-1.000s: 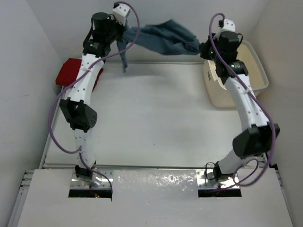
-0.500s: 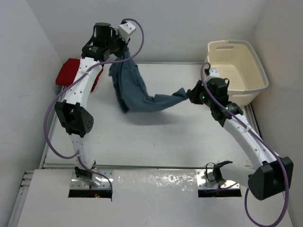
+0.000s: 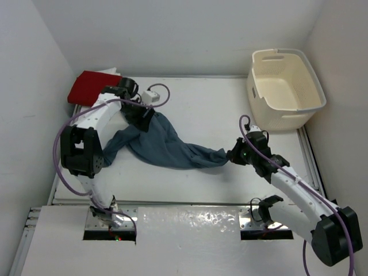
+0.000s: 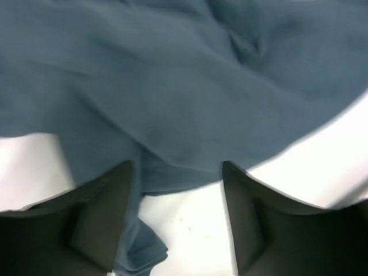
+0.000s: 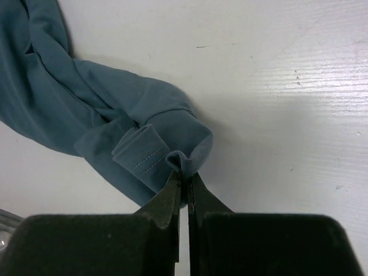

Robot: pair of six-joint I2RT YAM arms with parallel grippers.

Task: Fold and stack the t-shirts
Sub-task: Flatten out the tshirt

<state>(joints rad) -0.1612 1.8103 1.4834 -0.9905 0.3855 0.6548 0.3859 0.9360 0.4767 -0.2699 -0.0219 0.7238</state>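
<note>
The slate blue-grey t-shirt (image 3: 167, 146) lies crumpled across the middle of the table, stretched from upper left to lower right. My left gripper (image 3: 145, 119) hovers over its upper left end with fingers (image 4: 100, 221) spread apart; cloth (image 4: 172, 86) and bare table show between them, nothing pinched. My right gripper (image 3: 232, 155) is shut on a fold of the shirt's hem (image 5: 183, 161) at its right end, low over the table. A bright red t-shirt (image 3: 89, 86) lies at the table's far left corner. A bit of the white t-shirt shows behind the red one.
A cream plastic laundry basket (image 3: 286, 89) stands at the far right of the table. White walls close in the left, back and right sides. The arm bases sit along the near edge.
Both arms came down and the blue-grey shirt dropped from the air onto the table. My left gripper opened and let go of its end; the right one kept hold and pulled toward the near edge.
</note>
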